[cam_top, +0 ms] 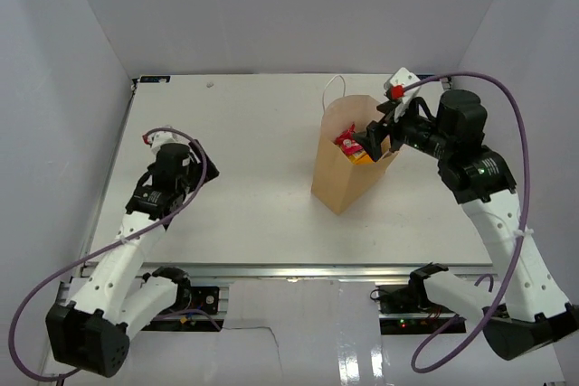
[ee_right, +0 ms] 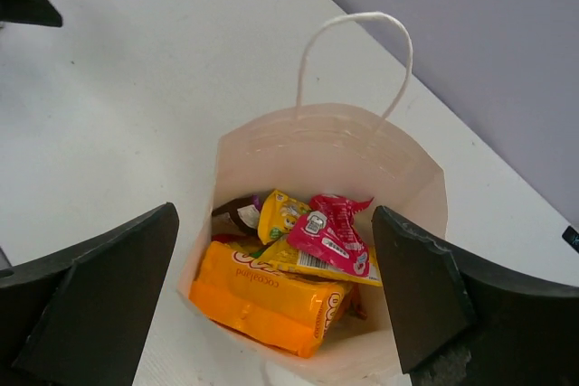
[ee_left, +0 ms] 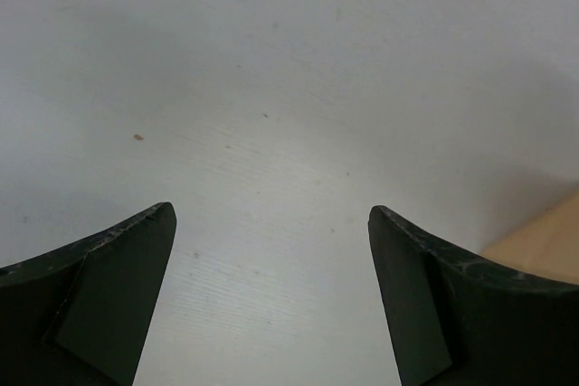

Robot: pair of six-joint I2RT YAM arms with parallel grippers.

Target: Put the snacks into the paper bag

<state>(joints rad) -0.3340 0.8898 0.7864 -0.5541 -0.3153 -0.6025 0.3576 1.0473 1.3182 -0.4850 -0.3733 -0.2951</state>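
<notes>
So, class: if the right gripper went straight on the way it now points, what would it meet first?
Probably the pink packet, which lies topmost inside the open paper bag, just above the orange pouch. Depth is hard to judge from here.

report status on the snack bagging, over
Left gripper open, empty, over the table. Right gripper open above the paper bag mouth, holding nothing. Snacks inside the bag, orange pouch and pink packet on top. Nothing blocking the mouth.

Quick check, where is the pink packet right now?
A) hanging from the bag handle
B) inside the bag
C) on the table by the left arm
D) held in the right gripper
B: the right wrist view shows the pink packet lying inside the bag, below the open, empty right gripper.
</notes>
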